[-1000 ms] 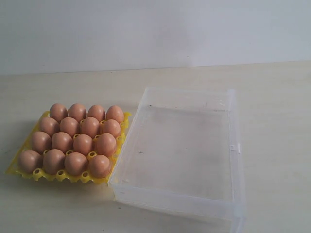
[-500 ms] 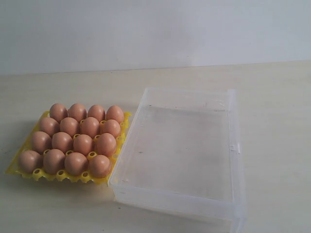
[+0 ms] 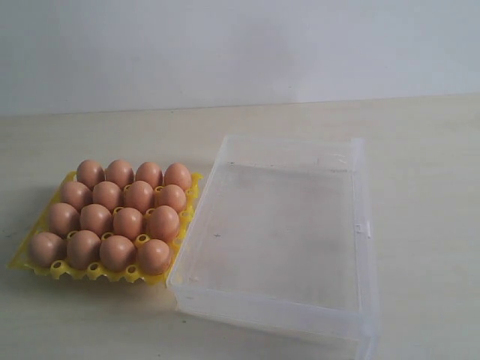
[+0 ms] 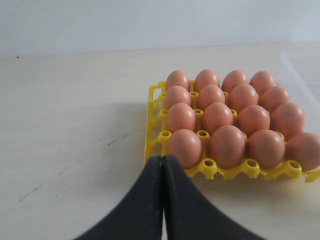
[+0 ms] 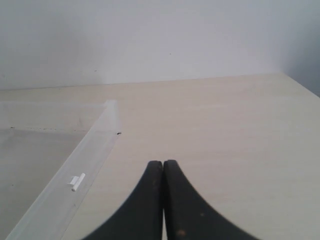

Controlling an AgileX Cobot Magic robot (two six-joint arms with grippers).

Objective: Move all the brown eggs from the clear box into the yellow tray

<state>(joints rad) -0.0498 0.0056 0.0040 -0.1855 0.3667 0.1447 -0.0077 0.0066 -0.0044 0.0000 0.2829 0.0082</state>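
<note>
1. The brown eggs (image 3: 120,217) are sitting in the yellow tray (image 3: 94,271), sixteen of them filling a four-by-four grid. In the left wrist view the left gripper (image 4: 163,165) is hovering just short of the tray's near edge, and its tips are pointing at the corner egg of the nearest row without touching it.
2. The clear box (image 3: 360,225) is lying on the table (image 3: 420,150) right beside the tray, on the tray's right in the exterior view, with one long wall running along the tray's edge. All the eggs in view are resting in the tray.
3. The right gripper (image 5: 163,167) is hanging over bare table, apart from the box. The box's rim and its small latch (image 5: 76,182) are showing off to one side of it.
4. Both grippers are pressing their two black fingers flat together, with only a thin seam between them, and neither is holding anything.
5. Each wrist camera is looking out low across the table towards the pale wall.
6. The picture edge is cutting off the fingers' bases in both wrist views. The outermost egg of the nearest row is running off the left wrist view. The box's near corner is slipping off the exterior view. The fingertips are not touching the table.
</note>
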